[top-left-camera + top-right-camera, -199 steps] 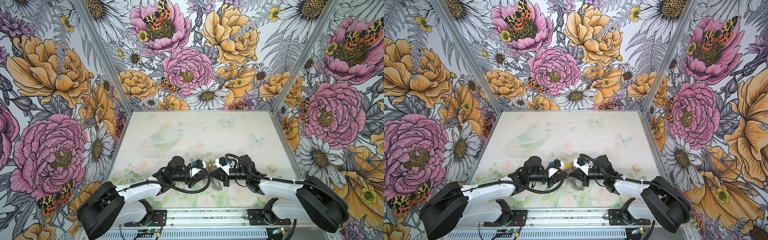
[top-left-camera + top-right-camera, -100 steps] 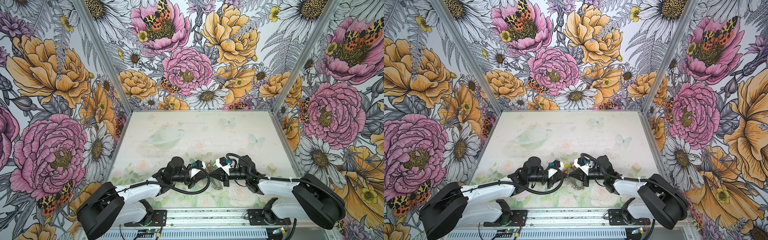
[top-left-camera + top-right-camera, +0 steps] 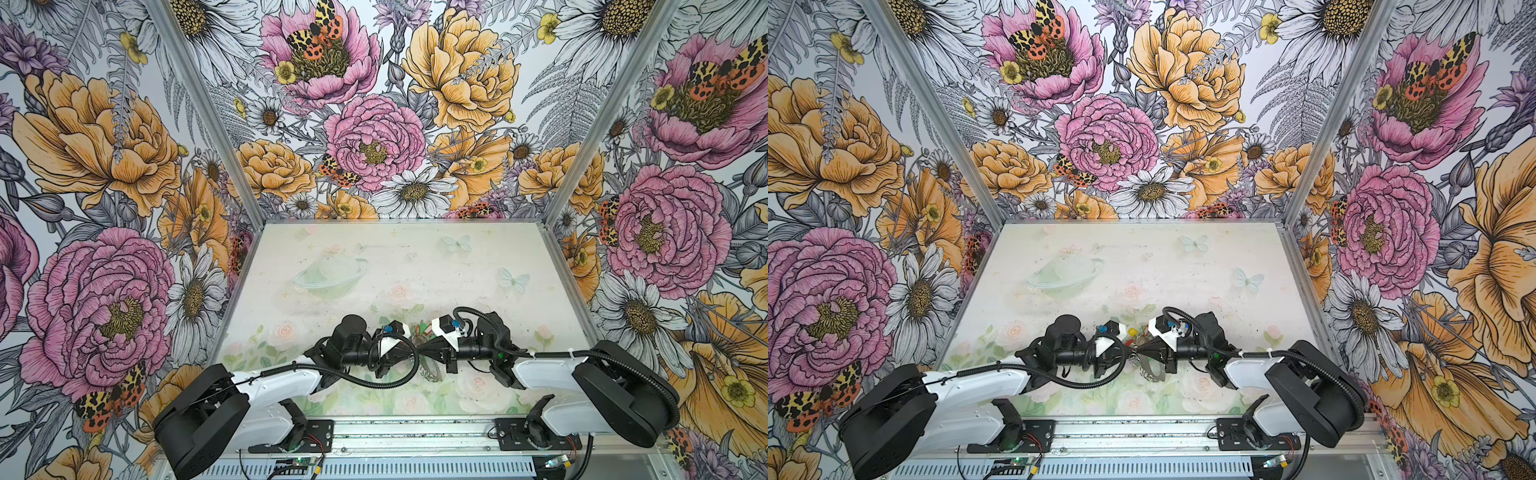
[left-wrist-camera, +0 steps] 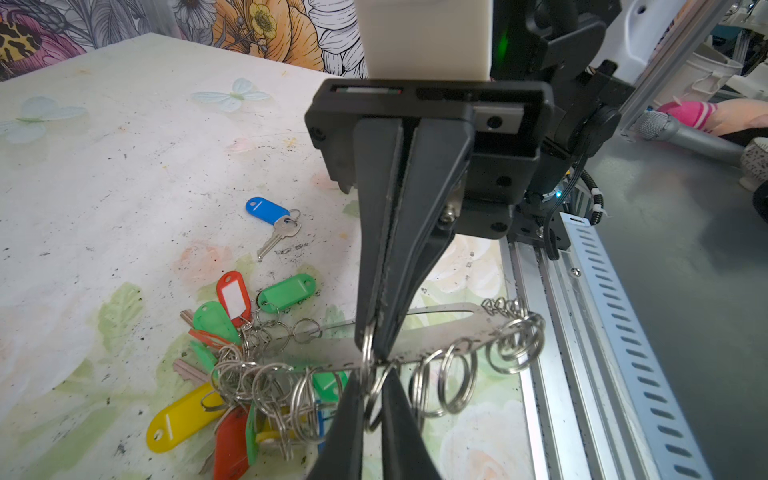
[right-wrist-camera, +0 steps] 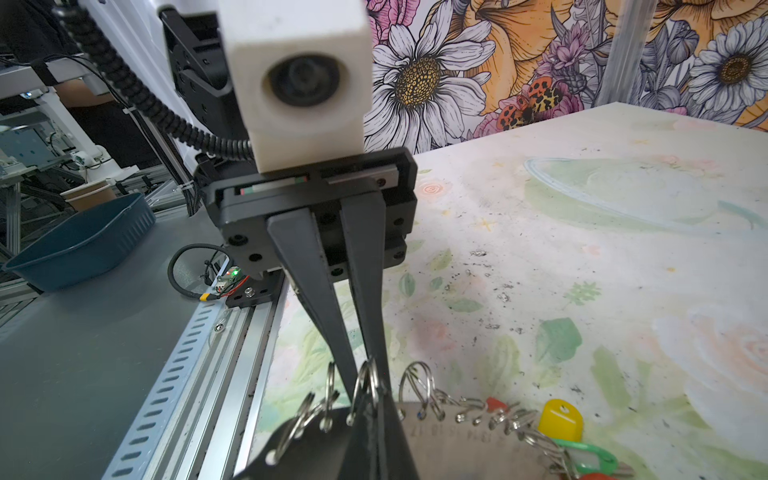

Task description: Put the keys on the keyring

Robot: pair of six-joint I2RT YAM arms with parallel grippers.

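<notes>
Left gripper (image 5: 362, 376): narrow, pinching a small ring (image 4: 370, 395) on the band's edge.
Right gripper (image 4: 374, 343): closed hard on the keyring (image 4: 436, 332), tip to tip with the left.
Keyring place: near the 6 o'clock edge of the table (image 3: 415, 270) in both top views.
Keys (image 4: 183, 419): coloured tags bunched at one end of the band, at 12 o'clock from the tips.
Blue tag (image 4: 266, 210): carries a metal key and lies apart from the bunch.
</notes>
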